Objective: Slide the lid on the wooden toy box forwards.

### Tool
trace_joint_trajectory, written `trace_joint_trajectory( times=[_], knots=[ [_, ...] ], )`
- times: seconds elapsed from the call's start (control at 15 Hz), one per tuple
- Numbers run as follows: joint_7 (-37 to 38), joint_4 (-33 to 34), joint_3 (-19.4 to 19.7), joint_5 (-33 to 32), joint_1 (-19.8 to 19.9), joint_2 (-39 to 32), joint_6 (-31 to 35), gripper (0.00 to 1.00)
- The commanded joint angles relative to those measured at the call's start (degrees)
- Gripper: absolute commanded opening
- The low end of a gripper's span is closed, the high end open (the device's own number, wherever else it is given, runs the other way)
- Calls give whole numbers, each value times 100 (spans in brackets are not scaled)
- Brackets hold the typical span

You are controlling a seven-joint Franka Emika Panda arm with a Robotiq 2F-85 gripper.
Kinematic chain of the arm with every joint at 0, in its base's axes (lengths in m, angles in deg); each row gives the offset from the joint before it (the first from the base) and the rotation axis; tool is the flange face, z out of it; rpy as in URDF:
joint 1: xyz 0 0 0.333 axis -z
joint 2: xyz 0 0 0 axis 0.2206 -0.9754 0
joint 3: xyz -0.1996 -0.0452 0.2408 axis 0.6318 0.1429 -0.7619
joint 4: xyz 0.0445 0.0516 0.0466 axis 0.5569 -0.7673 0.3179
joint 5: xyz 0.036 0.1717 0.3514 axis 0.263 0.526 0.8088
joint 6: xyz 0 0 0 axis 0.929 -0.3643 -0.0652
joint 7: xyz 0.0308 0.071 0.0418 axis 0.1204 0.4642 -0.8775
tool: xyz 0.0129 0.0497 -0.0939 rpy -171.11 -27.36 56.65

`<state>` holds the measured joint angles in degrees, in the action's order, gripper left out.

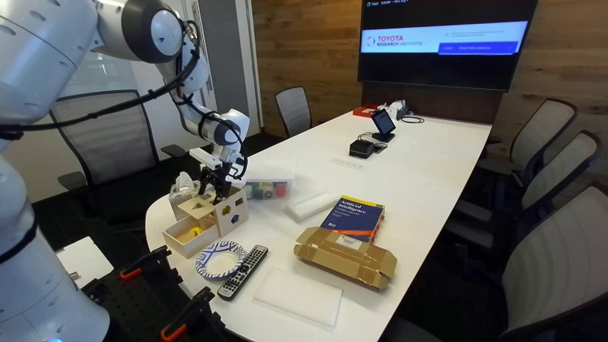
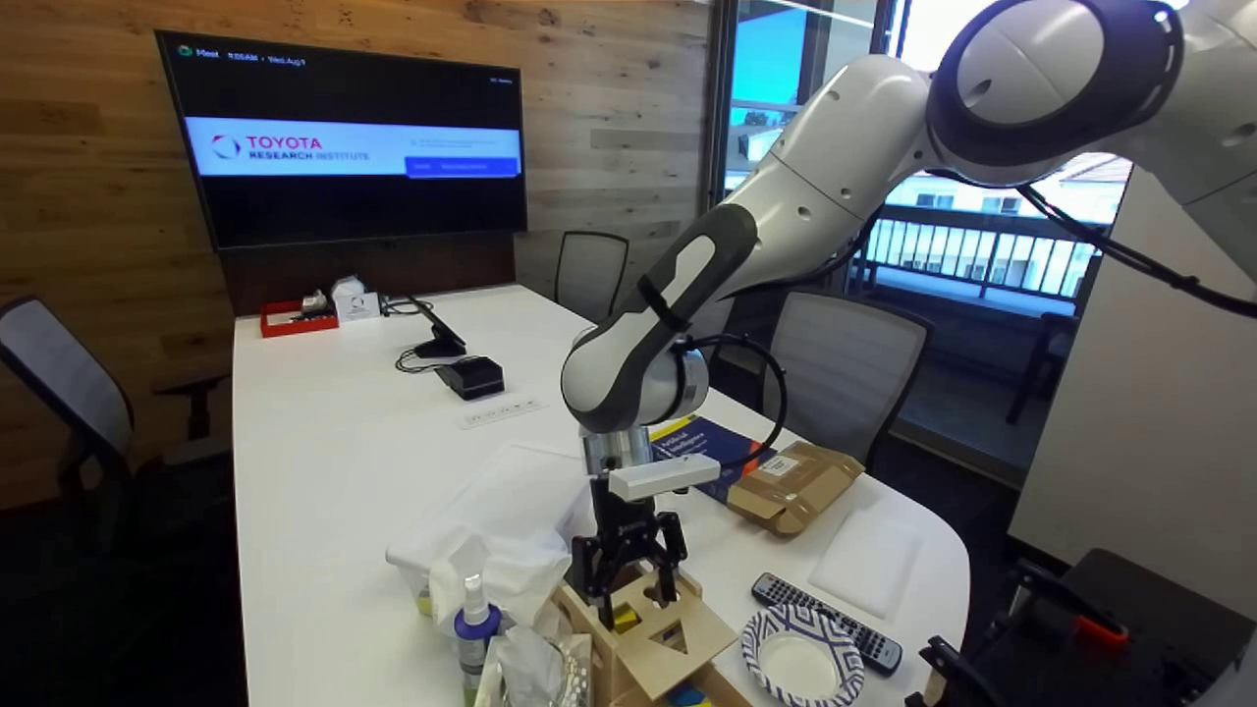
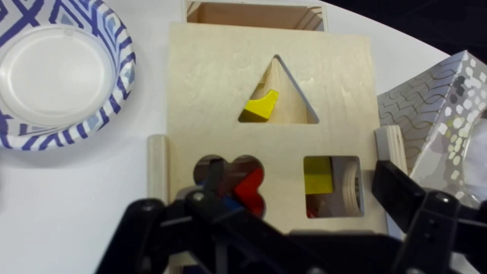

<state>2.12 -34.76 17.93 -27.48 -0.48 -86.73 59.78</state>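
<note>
The lid (image 1: 189,205) is a thin pale wooden panel with triangle, clover and square holes. It lies on top of the wooden toy box (image 1: 224,223) and overhangs it on the side of the shallow pale tray (image 1: 205,241). In the wrist view the lid (image 3: 213,95) sits between two side rails, with yellow, red and blue blocks showing through its holes. My gripper (image 2: 636,607) is open over the lid. In the wrist view, one finger of the gripper (image 3: 303,177) reaches down at the clover hole; the other is by the lid's right edge. Contact cannot be told.
A tissue box (image 3: 430,102) stands close beside the toy box. A patterned paper plate (image 1: 221,263) and a remote (image 1: 243,273) lie nearby. A spray bottle (image 2: 476,628) and a clear bin (image 1: 268,187) stand near the box. A cardboard box (image 1: 349,256) and blue book (image 1: 351,216) lie farther off.
</note>
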Motion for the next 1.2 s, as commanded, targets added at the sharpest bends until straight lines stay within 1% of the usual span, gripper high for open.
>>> trace_joint_trajectory(
  times=[0.0,0.47,0.73,0.93,1.13],
  knots=[
    [-127,-42,-50,166,48,69,-120,100],
    [125,-268,106,48,-89,385,446,100],
    [312,-433,215,-96,-179,745,481,100],
    [657,-651,405,-390,-357,1234,431,100],
    [1228,-928,659,-975,-613,1857,352,100]
  ],
)
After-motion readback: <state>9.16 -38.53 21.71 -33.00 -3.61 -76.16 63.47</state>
